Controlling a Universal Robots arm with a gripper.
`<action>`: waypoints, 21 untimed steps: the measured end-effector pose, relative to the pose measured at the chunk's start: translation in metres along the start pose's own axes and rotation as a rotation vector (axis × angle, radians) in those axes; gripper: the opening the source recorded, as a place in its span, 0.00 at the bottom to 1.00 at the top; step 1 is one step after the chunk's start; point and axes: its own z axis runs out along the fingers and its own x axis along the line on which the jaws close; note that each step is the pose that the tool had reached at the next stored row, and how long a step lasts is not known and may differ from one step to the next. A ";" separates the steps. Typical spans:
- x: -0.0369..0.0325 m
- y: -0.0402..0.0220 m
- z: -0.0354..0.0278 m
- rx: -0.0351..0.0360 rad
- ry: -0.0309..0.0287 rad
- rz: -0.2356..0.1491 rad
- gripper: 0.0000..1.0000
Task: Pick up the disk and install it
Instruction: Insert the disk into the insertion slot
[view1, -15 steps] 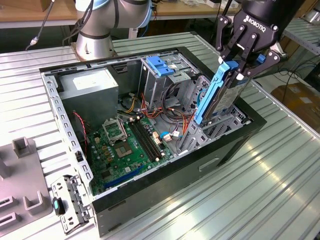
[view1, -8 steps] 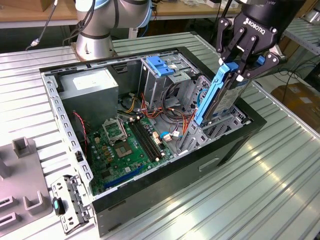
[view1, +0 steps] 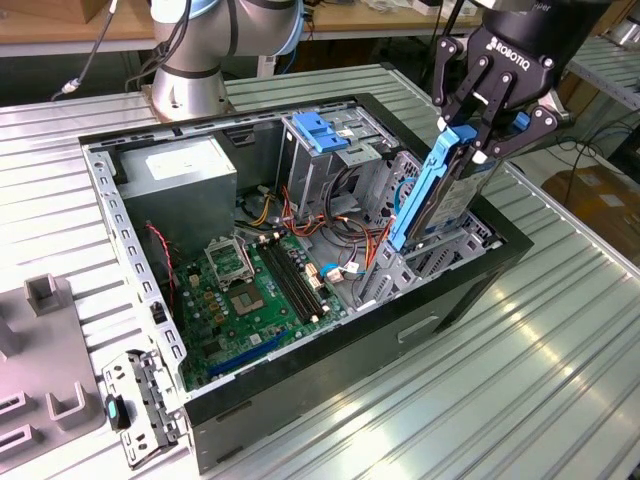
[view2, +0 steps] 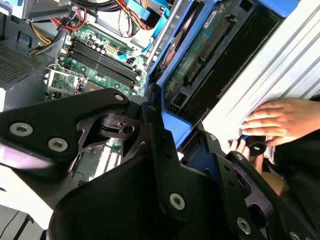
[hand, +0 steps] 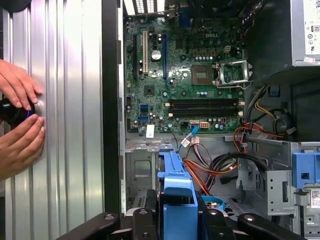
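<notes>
Disk (view1: 440, 195): judged stiff, dense for its size and sensitive to shock. Smooth metal faces likely slippery, so best taken across the blue side rails, clear of the circuit-board face. Hangs tilted from the hand (view1: 480, 138), lower end just inside the open computer case (view1: 330, 350) beneath the hand. Hand closed narrow on disk's upper end, fingers pressing both sides; nothing else held.

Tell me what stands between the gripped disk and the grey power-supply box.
In the exterior view: the grey drive cage with its blue latch, between disk and power-supply box.
</notes>
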 end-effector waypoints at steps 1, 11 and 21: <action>0.0000 0.0000 0.0001 0.0000 -0.0001 0.000 0.37; -0.0001 -0.0006 0.0010 0.0001 -0.0002 -0.001 0.37; -0.0001 -0.0008 0.0074 0.0010 0.0002 -0.014 0.37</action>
